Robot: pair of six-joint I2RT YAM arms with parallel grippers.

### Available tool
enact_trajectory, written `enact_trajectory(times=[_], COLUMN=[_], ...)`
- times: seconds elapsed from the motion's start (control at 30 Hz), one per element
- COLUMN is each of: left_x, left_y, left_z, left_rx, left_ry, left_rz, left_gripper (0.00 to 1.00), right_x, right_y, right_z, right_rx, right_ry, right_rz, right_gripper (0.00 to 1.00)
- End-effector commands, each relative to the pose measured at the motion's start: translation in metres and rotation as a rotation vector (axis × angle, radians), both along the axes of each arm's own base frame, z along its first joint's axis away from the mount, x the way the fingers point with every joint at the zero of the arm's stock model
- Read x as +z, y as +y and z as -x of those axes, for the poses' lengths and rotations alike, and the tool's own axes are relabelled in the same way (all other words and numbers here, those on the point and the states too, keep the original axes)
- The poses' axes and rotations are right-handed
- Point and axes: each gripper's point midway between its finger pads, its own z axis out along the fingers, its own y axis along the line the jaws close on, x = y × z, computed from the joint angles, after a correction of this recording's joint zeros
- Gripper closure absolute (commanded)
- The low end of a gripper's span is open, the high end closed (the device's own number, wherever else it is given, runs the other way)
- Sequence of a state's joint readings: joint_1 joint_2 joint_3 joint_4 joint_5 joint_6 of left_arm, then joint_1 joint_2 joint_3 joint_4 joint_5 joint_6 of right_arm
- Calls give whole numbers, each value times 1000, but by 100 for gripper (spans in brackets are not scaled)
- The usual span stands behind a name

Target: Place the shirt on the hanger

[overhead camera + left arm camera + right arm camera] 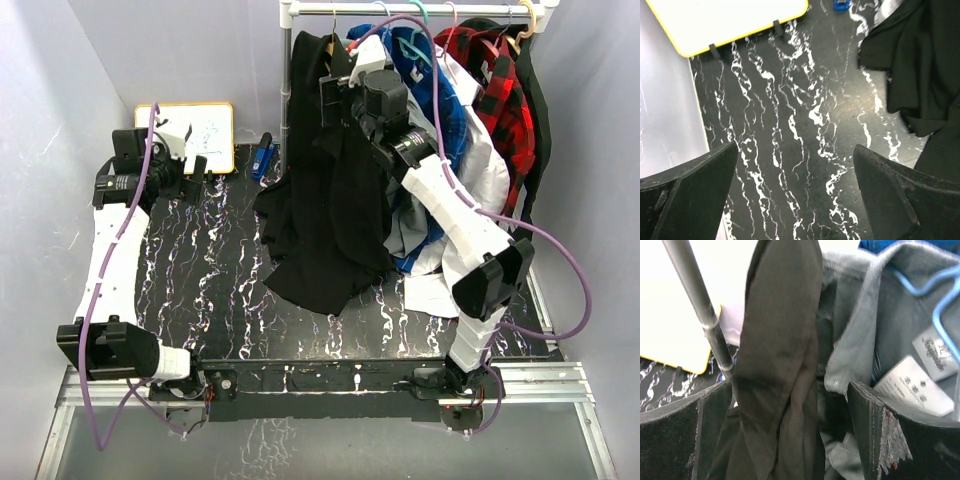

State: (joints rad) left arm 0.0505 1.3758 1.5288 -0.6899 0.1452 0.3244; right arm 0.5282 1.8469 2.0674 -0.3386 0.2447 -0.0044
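The black marbled table (200, 300) fills the workspace, and at its far edge a clothes rack (420, 10) carries a crowd of garments. The largest of these is the shirt (325, 200), plain black. It hangs from up near the rail at the rack's left end and drapes down until its lower folds pool on the tabletop. The hanger sits inside it, though fabric and the arm partly cover that spot. To its right hang a red-and-black plaid shirt (495, 75) and a grey shirt (850, 340). A yellow-framed whiteboard (190, 130) lies at the table's far left. The right gripper (785, 387) is raised to the rack, its fingers spread wide on either side of a twisted vertical fold of the shirt and pinching nothing. The left gripper (795, 147) hovers over bare table near the whiteboard, also spread and empty. The shirt looks light, limp and prone to bunching, so it would likely slide off any loose hold. The collar or a shoulder seam seems a better place to grip than the sagging middle.
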Motion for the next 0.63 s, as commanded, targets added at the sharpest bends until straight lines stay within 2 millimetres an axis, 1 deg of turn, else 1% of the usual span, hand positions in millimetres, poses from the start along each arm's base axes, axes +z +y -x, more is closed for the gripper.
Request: enact_trajectory(times=[0.0, 0.03, 0.1, 0.17, 0.23, 0.3, 0.33, 0.37, 0.43, 0.5, 0.53, 0.6], left_x=[5, 6, 8, 9, 11, 11, 10, 5, -3, -12, -16, -27], left_y=[25, 28, 34, 38, 45, 57, 62, 66, 67, 67, 70, 73], left_z=[19, 25, 37, 50, 64, 76, 81, 87, 96, 104, 108, 114], left_rx=[93, 106, 126, 129, 150, 198, 227, 254, 274, 304, 337, 402], left_ry=[-26, -31, -36, -41, -48, -52, -54, -46, -40, -33, -32, -29], left_rz=[-98, -112, -140, -164, -178, -185, -179, -166, -119, -59, -34, 35], left_gripper=[2, 2, 2, 2, 2, 2, 2, 2, 2, 2, 2, 2], right_x=[59, 62, 75, 85, 94, 99, 92, 88, 80, 70, 63, 44], right_y=[-18, -21, -29, -40, -57, -76, -82, -86, -92, -90, -87, -91], right_z=[45, 56, 82, 107, 128, 147, 153, 159, 172, 187, 194, 201], right_rx=[42, 52, 62, 23, -34, -108, -135, -154, -158, -92, -57, -77], right_ry=[-126, -143, -188, -211, -204, -174, -133, -110, -86, -90, -79, -14], right_rz=[-79, -87, -115, -148, -212, -294, -311, -328, -349, -378, -400, -465], right_gripper=[2, 2, 2, 2, 2, 2, 2, 2, 2, 2, 2, 2])
